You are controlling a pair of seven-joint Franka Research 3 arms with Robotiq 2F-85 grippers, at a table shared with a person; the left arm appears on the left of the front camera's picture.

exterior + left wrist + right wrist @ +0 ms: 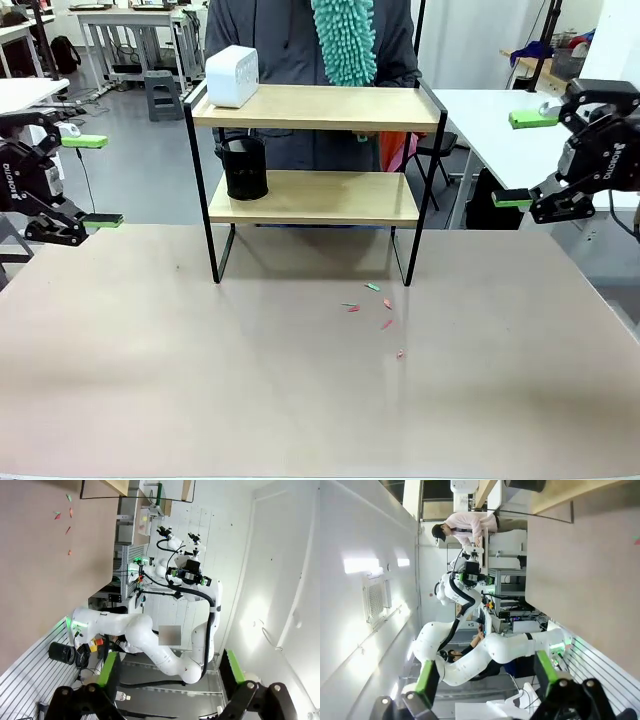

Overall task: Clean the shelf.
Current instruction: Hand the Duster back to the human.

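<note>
The shelf (318, 107) stands at the table's far middle, two light wooden boards in a thin black frame. A white box (232, 76) sits on its top board and a black cup (245, 167) on the lower one. Behind it a person holds a teal fluffy duster (345, 40) above the top board. My left gripper (95, 181) hangs open at the far left, well away from the shelf. My right gripper (520, 160) hangs open at the far right. The left wrist view has its own gripper (169, 675) open and the shelf's frame (125, 487) at the top. My right wrist's gripper (485, 680) is open too.
Small red and green scraps (375, 310) lie on the grey table (200, 380) just in front of the shelf's right legs. White tables, chairs and desks stand behind the person.
</note>
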